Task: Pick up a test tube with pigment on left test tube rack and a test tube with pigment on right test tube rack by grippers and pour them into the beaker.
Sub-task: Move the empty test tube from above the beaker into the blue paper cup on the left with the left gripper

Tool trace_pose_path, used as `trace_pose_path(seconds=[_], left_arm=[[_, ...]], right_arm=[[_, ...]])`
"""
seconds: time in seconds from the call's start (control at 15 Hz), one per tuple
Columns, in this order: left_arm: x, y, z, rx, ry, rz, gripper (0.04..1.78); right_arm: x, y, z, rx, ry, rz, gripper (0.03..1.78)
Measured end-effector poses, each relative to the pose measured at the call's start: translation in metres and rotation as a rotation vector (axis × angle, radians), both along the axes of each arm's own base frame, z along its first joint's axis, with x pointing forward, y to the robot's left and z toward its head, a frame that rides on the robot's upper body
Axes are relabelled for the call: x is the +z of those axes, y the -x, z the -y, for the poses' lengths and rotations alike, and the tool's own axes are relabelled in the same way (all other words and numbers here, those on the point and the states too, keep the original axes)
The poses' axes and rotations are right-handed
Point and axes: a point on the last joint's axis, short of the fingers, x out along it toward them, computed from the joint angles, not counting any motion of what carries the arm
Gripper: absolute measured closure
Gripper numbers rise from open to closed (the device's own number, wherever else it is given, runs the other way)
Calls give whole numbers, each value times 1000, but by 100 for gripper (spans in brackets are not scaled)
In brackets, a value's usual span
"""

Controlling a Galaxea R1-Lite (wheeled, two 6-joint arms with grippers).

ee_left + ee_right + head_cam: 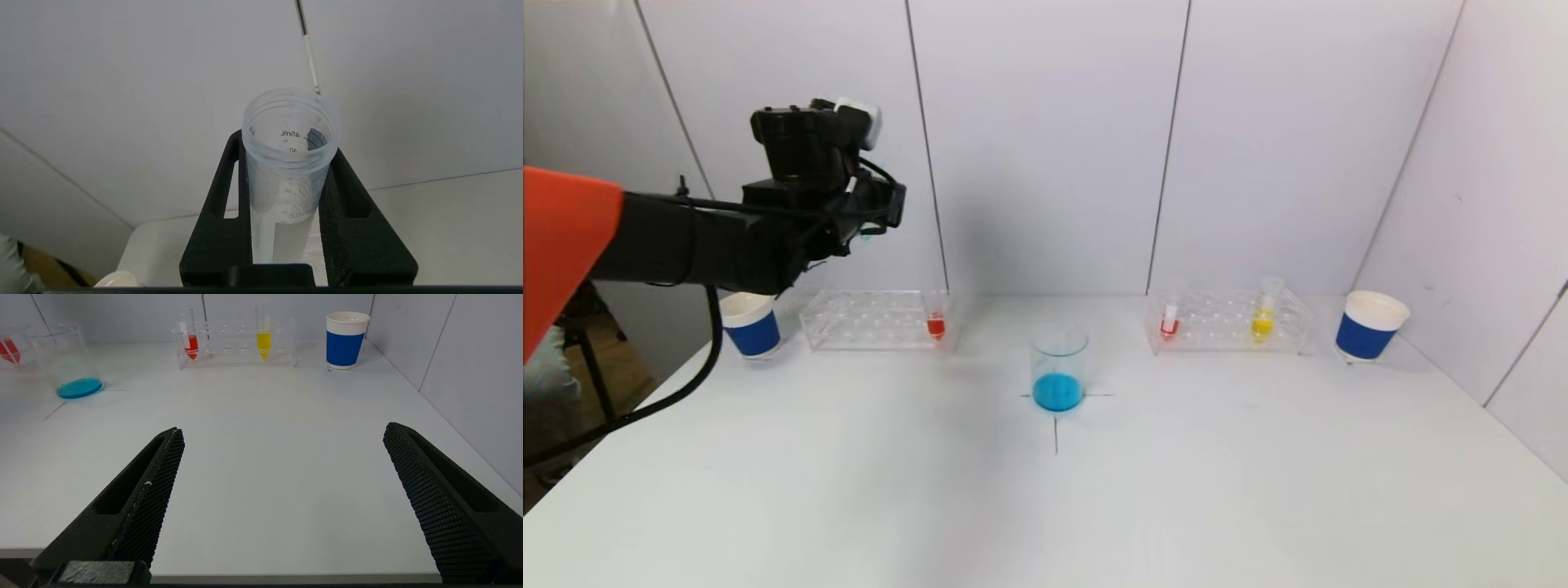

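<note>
Test tube (288, 179), clear, empty-looking, graduated

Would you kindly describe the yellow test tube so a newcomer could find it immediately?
Look at the right test tube rack, between the beaker and the right-hand blue cup. It holds two tubes; yours, the yellow test tube, is nearer the cup, its neighbour red.
</note>
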Motion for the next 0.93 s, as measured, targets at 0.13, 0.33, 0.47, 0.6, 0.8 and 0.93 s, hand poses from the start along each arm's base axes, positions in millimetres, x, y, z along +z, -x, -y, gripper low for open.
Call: trace_pose_path(seconds=[0.13, 0.33, 0.47, 0.6, 0.8, 0.93], left_arm=[[6, 1, -28, 75, 23, -15, 135], [14, 4, -73, 183, 46, -13, 135], [15, 9, -97, 237, 72, -36, 135], [14, 12, -117, 283, 110, -51, 135], [11, 14, -142, 338, 137, -60, 135], [3, 13, -151, 358, 148, -75, 135]], right_arm=[[0, 0, 0, 0, 0, 0, 4], [0, 0, 0, 0, 0, 0, 4], [0, 0, 0, 0, 0, 0, 4], [0, 0, 0, 0, 0, 0, 4], [0, 0, 0, 0, 0, 0, 4], [0, 0, 0, 0, 0, 0, 4]])
